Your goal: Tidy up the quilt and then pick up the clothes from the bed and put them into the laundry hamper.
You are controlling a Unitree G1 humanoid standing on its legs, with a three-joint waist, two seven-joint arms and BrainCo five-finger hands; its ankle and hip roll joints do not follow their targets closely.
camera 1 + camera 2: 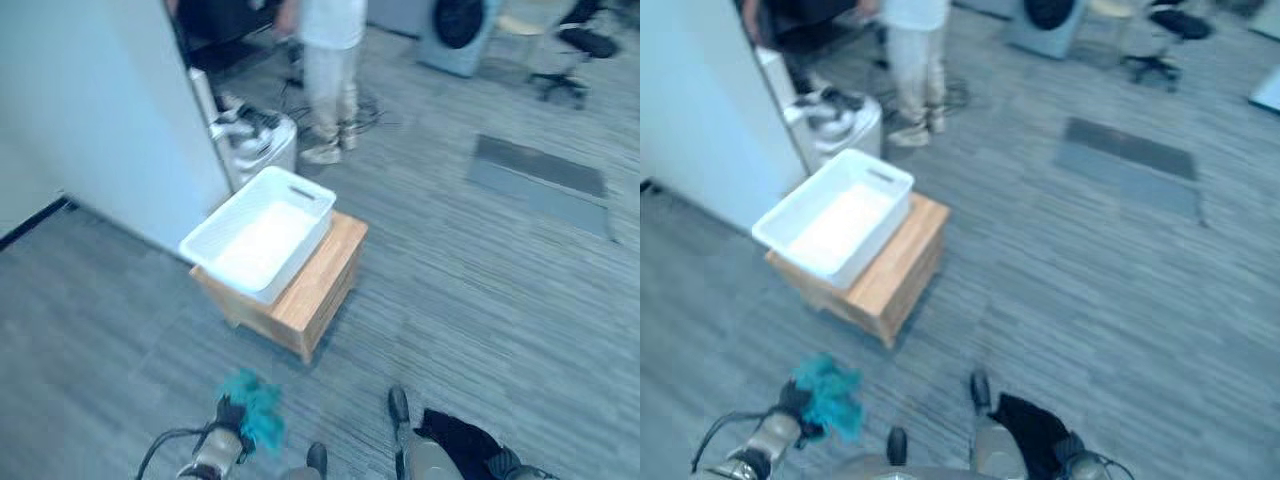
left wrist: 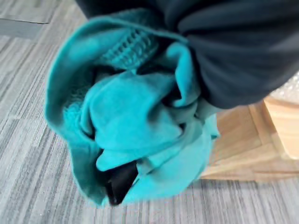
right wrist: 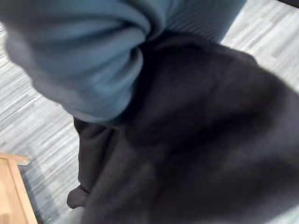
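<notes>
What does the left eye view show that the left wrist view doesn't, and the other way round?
Left eye view alone: the white hamper seen whole and holding nothing, a person standing beyond it, the black garment at the right arm, and the left hand.
Left wrist view alone: the folds of the teal garment seen close, with a dark piece tucked low among them.
Both: the teal garment, the wooden stand under the hamper, and the grey carpet.
</notes>
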